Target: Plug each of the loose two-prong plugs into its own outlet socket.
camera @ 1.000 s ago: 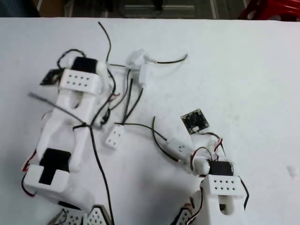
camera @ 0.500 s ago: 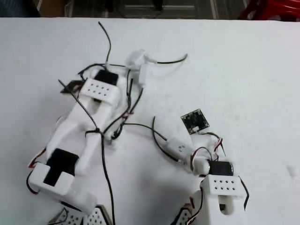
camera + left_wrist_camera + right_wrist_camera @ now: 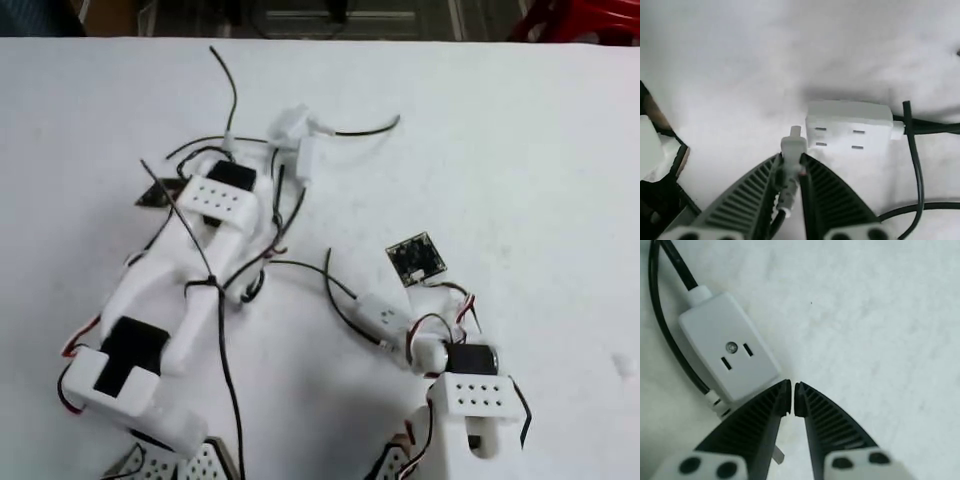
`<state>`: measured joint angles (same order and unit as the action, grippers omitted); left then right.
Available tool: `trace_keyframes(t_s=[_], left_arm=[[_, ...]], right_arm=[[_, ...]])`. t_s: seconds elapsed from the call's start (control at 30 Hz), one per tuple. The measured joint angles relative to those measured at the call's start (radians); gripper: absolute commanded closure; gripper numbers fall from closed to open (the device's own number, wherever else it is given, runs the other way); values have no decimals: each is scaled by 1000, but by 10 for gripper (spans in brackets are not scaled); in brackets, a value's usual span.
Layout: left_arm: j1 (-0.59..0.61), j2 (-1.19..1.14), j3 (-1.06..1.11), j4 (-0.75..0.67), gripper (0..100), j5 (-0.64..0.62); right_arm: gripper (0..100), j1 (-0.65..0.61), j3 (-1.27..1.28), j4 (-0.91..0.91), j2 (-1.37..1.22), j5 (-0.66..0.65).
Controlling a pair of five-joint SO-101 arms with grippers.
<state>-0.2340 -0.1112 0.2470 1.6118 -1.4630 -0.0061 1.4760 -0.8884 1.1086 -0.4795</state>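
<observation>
Holds a white plug [image 3: 792, 145] clamped in the left gripper [image 3: 790, 172], tip just short of the outlet block [image 3: 850, 125], left of centre; next, likely, squares prongs to a slot pair and pushes; rests the right gripper [image 3: 792, 400], nearly closed, empty, beside the single socket [image 3: 730, 352], near right.

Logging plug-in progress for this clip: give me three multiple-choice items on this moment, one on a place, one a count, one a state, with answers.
1. Where is the white plug held by the left gripper?
A) seated in slots
B) beside the outlet block, not inserted
C) lying on the table

2. How many slots show on that block's face?
A) two
B) six
C) four

3. How does the right gripper stand?
A) shut
B) wide open
C) clamped on a black cord

Answers:
1 B: its tip sits off the block's edge.
2 C: two pairs show.
3 A: the tips nearly meet.
</observation>
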Motion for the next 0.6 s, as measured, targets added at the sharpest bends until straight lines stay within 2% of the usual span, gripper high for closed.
trace_keyframes(t_s=[0.17, 0.6], left_arm=[[0, -3, -92, 115, 976, 0], [-3, -147, -120, 44, 976, 29]], right_arm=[[967, 0, 0, 0, 0, 0], [967, 0, 0, 0, 0, 0]])
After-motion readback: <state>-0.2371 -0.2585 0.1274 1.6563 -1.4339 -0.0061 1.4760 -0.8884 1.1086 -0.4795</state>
